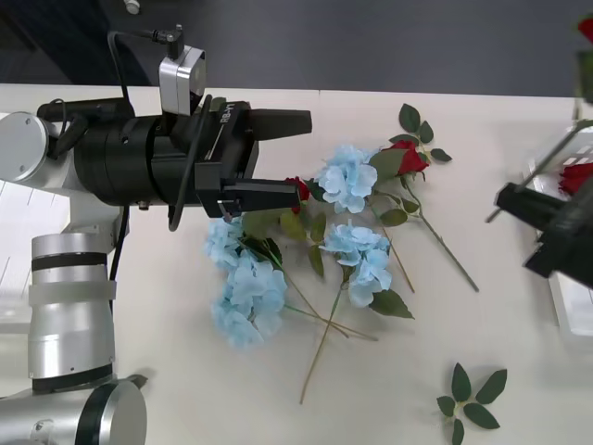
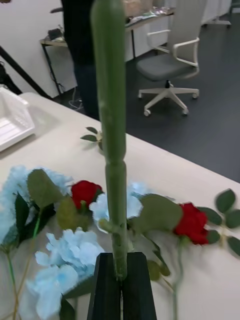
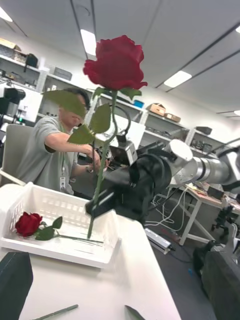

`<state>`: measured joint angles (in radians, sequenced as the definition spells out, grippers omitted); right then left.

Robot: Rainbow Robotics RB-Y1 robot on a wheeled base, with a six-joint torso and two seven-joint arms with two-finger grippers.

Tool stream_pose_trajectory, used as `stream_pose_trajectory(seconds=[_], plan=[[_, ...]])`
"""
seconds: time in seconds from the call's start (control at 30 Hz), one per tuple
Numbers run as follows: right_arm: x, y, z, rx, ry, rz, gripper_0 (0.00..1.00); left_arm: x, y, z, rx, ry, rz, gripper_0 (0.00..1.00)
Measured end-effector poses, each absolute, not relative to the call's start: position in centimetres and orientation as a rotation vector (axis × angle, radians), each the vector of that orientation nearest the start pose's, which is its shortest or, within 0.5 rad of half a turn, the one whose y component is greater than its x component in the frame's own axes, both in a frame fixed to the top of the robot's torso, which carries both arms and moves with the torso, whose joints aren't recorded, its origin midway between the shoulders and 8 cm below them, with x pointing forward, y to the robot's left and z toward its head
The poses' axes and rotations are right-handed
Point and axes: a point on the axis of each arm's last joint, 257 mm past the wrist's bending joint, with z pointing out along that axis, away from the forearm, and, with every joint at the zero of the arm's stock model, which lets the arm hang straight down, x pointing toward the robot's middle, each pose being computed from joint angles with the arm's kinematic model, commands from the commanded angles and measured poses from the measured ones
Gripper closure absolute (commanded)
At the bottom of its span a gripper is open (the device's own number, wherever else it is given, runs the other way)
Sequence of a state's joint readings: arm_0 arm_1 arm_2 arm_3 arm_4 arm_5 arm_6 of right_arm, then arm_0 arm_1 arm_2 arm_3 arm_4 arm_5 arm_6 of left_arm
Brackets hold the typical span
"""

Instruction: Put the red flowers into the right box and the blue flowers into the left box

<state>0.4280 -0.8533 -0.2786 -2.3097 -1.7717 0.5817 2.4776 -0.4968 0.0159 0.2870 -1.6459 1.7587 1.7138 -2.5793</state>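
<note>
My right gripper (image 1: 510,200) (image 2: 120,265) is shut on the green stem (image 2: 112,125) of a red flower (image 3: 116,62), held upright over the right box (image 3: 75,250), where another red rose (image 3: 28,223) lies. On the table, two red flowers (image 1: 409,158) (image 1: 298,190) lie among the blue flowers (image 1: 345,176) (image 1: 361,260) (image 1: 246,292). My left gripper (image 1: 302,156) hovers open over the pile's left end, with nothing between its fingers (image 3: 15,280). The left box (image 1: 14,241) sits behind the left arm, and its corner (image 2: 12,120) is visible past the blue flowers.
A loose leaf sprig (image 1: 473,399) lies near the table's front right, another (image 1: 417,119) at the back by the roses. Long stems (image 1: 324,343) stick out of the pile toward the front. An office chair (image 2: 172,62) stands beyond the table's far edge.
</note>
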Motion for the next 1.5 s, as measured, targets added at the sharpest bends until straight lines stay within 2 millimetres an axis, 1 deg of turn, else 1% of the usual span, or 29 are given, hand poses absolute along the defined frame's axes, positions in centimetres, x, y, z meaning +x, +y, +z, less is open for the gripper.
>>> stream_pose_trajectory(seconds=[0.13, 0.2, 0.27, 0.33, 0.5, 0.6, 0.7, 0.83, 0.93, 1.03, 1.13, 1.23, 1.27, 1.3, 1.37, 1.43, 1.5], plan=[[36.5, -27.7, -6.4, -0.581, 1.696, 0.417, 1.0, 37.1, -0.6, -1.3, 1.162, 1.098, -1.29, 0.0], [36.2, -29.7, -6.2, -0.531, 1.748, 0.419, 1.0, 37.8, -0.8, -1.6, 1.14, 1.189, -1.288, 0.0], [36.3, -31.2, -6.0, -0.492, 1.784, 0.422, 1.0, 38.0, -1.3, -2.5, 1.122, 1.321, -1.32, 0.0], [36.6, -32.4, -6.3, -0.465, 1.832, 0.423, 1.0, 37.9, -1.9, -3.7, 1.124, 1.435, -1.335, 0.0], [37.7, -35.7, -7.8, -0.331, 1.986, 0.416, 1.0, 37.5, -3.3, -6.3, 1.151, 1.591, -1.329, 0.0], [38.5, -38.9, -9.5, -0.249, 2.086, 0.352, 1.0, 37.7, -4.0, -7.8, 1.08, 1.783, -1.321, 0.0], [39.0, -42.2, -11.5, -0.166, 2.184, 0.283, 1.0, 37.0, -5.2, -8.5, 1.018, 1.938, -1.295, 0.0], [38.9, -47.0, -14.3, -0.073, 2.293, 0.166, 1.0, 35.6, -7.0, -9.2, 1.003, 2.037, -1.239, 0.0], [38.5, -50.9, -16.1, -0.012, 2.353, 0.049, 1.0, 35.1, -7.8, -9.8, 0.906, 2.152, -1.21, 0.0], [37.6, -54.9, -17.9, 0.036, 2.403, -0.096, 1.0, 34.8, -8.0, -10.4, 0.785, 2.262, -1.191, 0.0], [36.4, -58.8, -20.0, 0.082, 2.443, -0.222, 1.0, 34.9, -7.5, -11.2, 0.758, 2.303, -1.127, 0.0], [35.2, -62.0, -22.5, 0.118, 2.476, -0.319, 1.0, 35.3, -6.8, -11.9, 0.708, 2.343, -1.083, 0.0], [34.9, -62.6, -23.4, 0.124, 2.494, -0.338, 1.0, 35.5, -6.5, -12.1, 0.663, 2.37, -1.084, 0.0], [34.7, -62.8, -24.3, 0.128, 2.51, -0.343, 1.0, 35.7, -6.2, -12.2, 0.603, 2.402, -1.091, 0.0], [34.9, -62.7, -25.6, 0.135, 2.528, -0.334, 1.0, 36.4, -5.3, -12.7, 0.481, 2.458, -1.086, 0.0], [35.4, -62.4, -26.3, 0.134, 2.535, -0.323, 1.0, 37.3, -4.2, -13.4, 0.369, 2.502, -1.048, 0.0], [36.2, -62.0, -26.1, 0.126, 2.528, -0.314, 1.0, 38.2, -2.7, -14.2, 0.266, 2.544, -0.994, 0.0]])
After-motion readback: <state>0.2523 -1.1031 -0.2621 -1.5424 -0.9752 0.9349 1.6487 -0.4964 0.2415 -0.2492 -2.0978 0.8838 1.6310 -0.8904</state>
